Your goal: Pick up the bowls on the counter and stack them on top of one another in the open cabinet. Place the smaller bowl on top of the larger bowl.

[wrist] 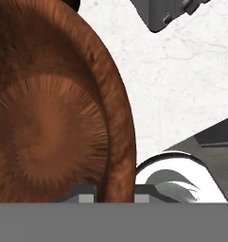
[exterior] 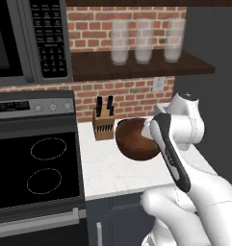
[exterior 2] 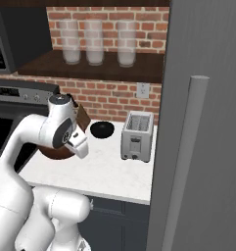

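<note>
The larger bowl, reddish-brown and wooden, is at the gripper, just above or on the white speckled worktop; whether it is lifted clear cannot be told. In the hand view its rim passes between the two fingertips, one inside the bowl and one outside, so the gripper is narrowed onto the rim and holds it. Nothing lies inside the bowl; its grained bottom shows bare.

The smaller bowl, glossy black, sits on the worktop beside it, toward the wall and left of a silver toaster. On the larger bowl's other side stands a wooden knife block with dark handles sticking up.

The arm folds over the worktop's front edge, its wrist bent down toward the bowl.

Above, the open cabinet, a dark brown shelf against red brick, carries three frosted glasses in a row, apparently empty. A wall socket sits below the shelf. To the left are a black stovetop and a microwave; its keypad lettering is too small to read.
</note>
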